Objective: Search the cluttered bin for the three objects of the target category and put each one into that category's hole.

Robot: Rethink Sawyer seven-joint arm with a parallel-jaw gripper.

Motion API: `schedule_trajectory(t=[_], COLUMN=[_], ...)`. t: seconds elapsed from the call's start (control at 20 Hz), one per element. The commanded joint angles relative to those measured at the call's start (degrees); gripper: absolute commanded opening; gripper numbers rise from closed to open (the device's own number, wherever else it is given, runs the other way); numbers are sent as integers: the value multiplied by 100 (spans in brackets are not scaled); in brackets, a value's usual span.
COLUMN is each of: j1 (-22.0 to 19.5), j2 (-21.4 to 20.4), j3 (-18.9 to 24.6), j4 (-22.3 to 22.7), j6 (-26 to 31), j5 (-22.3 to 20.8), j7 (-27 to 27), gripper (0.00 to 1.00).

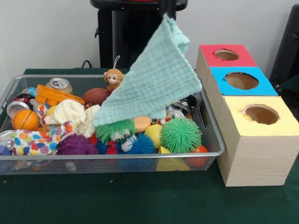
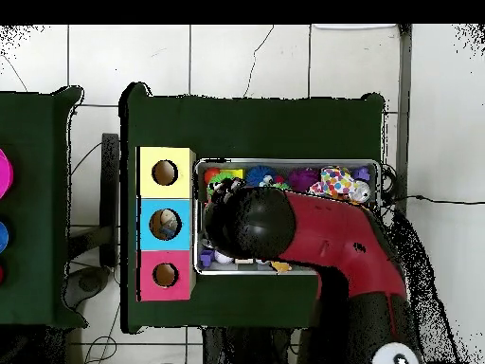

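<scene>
The bin [image 1: 117, 156] is a silver wire mesh basket on the green table, full of toys; in the overhead view its rim [image 2: 380, 180] shows past the arm. A mint green cloth [image 1: 154, 81] hangs above the bin's middle right. Its top corner is pinched in my gripper [image 1: 167, 10] at the picture's top edge. Its lower edge hangs just over the toys. Three wooden boxes stand right of the bin, each with a round hole: red top [image 1: 210, 59], blue top [image 1: 224, 87], yellow top [image 1: 243, 125]. In the overhead view my black wrist hides the gripper.
The bin holds a green spiky ball [image 1: 181, 134], a monkey plush [image 1: 112, 78], an orange ball [image 1: 24, 119], a brown football [image 1: 96, 95], a can [image 1: 60, 84], a white cloth [image 1: 70, 112], a spotted cloth [image 1: 37, 140] and a purple spiky ball [image 1: 74, 145].
</scene>
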Motion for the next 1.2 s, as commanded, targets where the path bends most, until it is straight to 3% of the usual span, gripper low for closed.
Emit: schedule_trajectory(t=[0.05, 0.8, 1.2], j1=[257, -82, -1124], j2=[208, 211, 356], j3=[-260, -317, 42], j4=[66, 214, 96], j6=[593, 508, 623], j5=[248, 502, 197], j7=[1288, 565, -883], gripper=[0, 0, 0])
